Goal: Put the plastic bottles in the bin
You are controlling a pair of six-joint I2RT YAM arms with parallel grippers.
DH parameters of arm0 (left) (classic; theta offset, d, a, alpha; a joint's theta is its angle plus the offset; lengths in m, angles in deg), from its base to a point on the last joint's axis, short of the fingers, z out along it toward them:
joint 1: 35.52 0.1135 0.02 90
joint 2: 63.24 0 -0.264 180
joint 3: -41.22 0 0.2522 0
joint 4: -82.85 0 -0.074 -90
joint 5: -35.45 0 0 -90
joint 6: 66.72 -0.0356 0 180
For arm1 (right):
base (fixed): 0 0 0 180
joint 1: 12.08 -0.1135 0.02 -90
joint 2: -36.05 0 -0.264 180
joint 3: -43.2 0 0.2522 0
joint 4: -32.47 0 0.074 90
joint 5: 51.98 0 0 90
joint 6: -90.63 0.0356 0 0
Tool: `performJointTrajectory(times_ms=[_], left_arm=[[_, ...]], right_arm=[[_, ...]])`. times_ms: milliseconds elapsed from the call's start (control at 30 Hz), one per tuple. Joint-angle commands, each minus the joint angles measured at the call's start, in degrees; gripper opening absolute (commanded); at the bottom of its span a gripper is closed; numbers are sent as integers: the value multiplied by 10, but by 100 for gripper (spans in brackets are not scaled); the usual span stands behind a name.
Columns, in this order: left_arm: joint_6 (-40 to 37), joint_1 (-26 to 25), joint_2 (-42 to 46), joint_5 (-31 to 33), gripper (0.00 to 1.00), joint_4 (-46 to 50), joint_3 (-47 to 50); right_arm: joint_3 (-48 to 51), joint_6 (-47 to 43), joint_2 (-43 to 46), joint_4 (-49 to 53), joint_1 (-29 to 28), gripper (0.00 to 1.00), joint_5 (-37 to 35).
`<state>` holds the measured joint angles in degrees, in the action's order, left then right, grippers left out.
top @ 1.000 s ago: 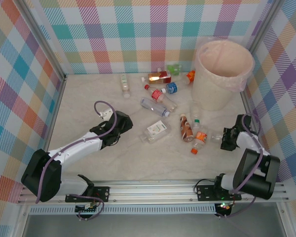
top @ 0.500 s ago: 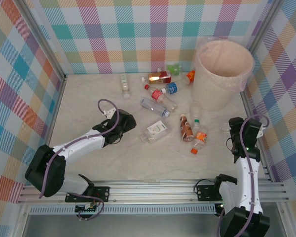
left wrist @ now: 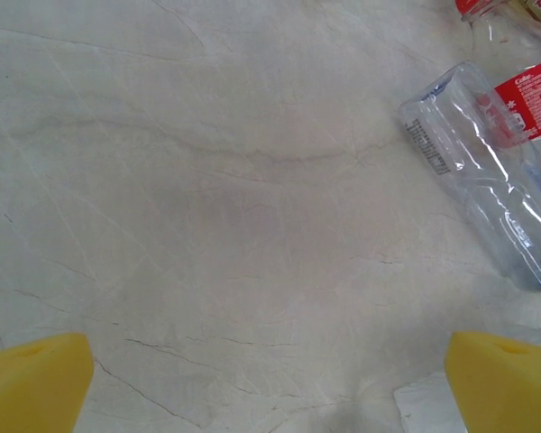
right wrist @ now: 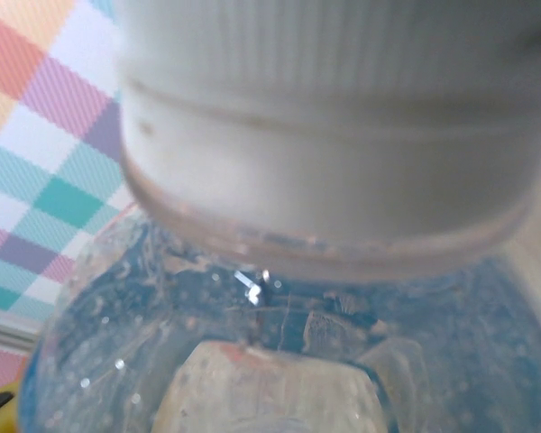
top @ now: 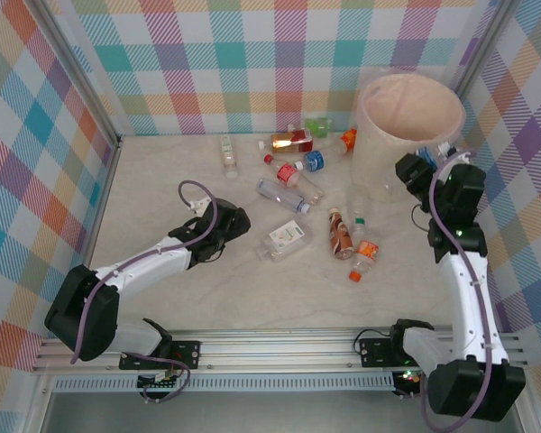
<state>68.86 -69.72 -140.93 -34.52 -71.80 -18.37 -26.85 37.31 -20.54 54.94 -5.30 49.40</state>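
Pale marbled table (top: 252, 293), strewn plastic bottles (top: 283, 194), plaid walls (top: 207, 63)

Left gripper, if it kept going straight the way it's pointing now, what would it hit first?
Probably the table: the left gripper, wide open, aims down at a bare patch. The clear bottle lies ahead but off to the right; depth is unclear.

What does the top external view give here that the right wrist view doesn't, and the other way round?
Top external: the bin, the loose bottles lying on the table, and the right gripper high beside the bin. Right wrist: close detail of the ribbed white cap and droplets inside the clear body below it. Both: the white-capped bottle that the right gripper holds, and the checked wall.
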Motion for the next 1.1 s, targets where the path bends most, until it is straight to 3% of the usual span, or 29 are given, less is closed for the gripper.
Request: performJointTrajectory(times_ms=[0,233,400,500,667,800,833,933,1067], left_arm=[[0,6,31,9,100,-15,14],[3,6,61,22,100,-8,25],[-10,6,123,-32,100,-138,98],[-10,7,168,-30,100,-166,132],[-24,7,228,-6,100,-145,155],[-48,7,265,-35,100,-167,178],[-57,7,272,-46,100,-175,183],[-79,7,293,-66,100,-201,198],[-84,7,311,-59,100,-199,202]], right_arm=[[-55,-47,-34,-29,-4,39,35],[-173,-49,-136,-16,-5,40,82],[-231,-67,-195,-43,-5,43,101],[-282,-85,-233,-32,-5,43,87],[-370,-109,-309,55,-5,40,-1],[-430,-142,-353,113,-5,41,-51],[-454,-157,-367,140,-5,43,-55],[-500,-233,-398,184,-5,47,20],[-550,-235,-449,239,-5,42,-18]])
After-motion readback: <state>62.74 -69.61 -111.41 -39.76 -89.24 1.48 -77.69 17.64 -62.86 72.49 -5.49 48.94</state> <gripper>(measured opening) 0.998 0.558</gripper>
